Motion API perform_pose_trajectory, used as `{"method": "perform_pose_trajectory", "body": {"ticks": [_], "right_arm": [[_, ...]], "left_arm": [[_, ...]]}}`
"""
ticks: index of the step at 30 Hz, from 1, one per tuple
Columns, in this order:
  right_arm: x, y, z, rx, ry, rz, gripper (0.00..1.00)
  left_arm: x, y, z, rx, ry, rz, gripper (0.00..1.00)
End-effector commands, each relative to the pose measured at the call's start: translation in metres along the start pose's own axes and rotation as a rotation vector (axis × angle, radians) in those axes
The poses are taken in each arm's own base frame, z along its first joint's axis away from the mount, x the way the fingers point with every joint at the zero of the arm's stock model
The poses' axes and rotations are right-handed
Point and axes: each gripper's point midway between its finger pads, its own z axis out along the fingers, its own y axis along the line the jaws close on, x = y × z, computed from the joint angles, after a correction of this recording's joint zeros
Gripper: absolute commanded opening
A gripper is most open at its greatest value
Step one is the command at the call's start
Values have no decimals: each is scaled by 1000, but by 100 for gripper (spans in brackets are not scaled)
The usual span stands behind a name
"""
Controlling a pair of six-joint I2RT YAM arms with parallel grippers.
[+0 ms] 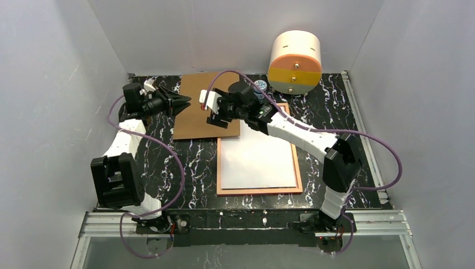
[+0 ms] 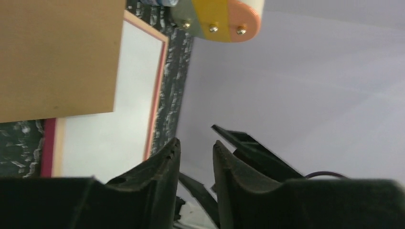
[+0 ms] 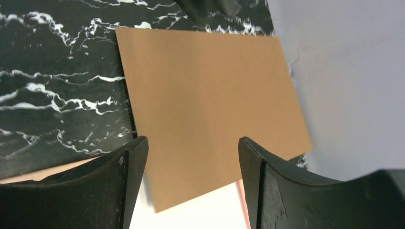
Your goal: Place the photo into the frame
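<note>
The frame (image 1: 259, 191) lies back up in the middle of the table, its tan-orange rim showing. The photo (image 1: 257, 159) lies inside it with its plain white back up. A brown cardboard backing board (image 1: 204, 106) lies behind, overlapping the frame's far left corner. My right gripper (image 1: 215, 119) hovers over the board's near right part, open and empty; the right wrist view shows its jaws (image 3: 193, 140) wide apart above the board (image 3: 205, 95) and photo (image 3: 191, 214). My left gripper (image 1: 187, 102) is at the board's left edge, jaws (image 2: 196, 143) slightly apart and empty.
A cream drum (image 1: 295, 61) with an orange and yellow face stands at the back right. A small round blue-white thing (image 1: 261, 85) lies beside it. White walls close the table on three sides. The left wrist view shows the board (image 2: 57, 52) over the frame's rim (image 2: 155, 109).
</note>
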Motion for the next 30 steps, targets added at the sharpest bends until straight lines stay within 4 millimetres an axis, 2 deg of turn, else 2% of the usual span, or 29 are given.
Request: {"method": "perform_pose_trajectory", "body": {"ticks": [1,3,6,10,11,12,15,18,23,30], "right_arm": [[2,-45,-3,239,3,426,80],[28,-60,-6,316,54,626,83],[66,-69,-9,353,121,1004,83],[138,-61,-13,422,284,1383,80],[148,-56,-13,404,295,1453,80],[156,-51,-13,385,300,1508,81],[170,-40,-7,338,315,1604,84],[184,-29,5,302,368,1645,86],[211,-10,25,281,451,1728,87],[216,-18,53,255,353,1748,83]], "left_arm": [[-6,17,-2,-115,-21,104,37],[-14,42,-1,-229,-28,121,47],[-33,68,2,-355,-49,180,60],[-62,126,2,-581,-65,240,69],[-67,135,2,-612,-65,263,70],[-71,152,4,-651,-52,260,70],[-78,186,4,-737,-18,290,71],[-80,205,3,-781,15,323,71],[-78,223,0,-821,55,344,72],[-70,241,-8,-877,100,332,72]]}}
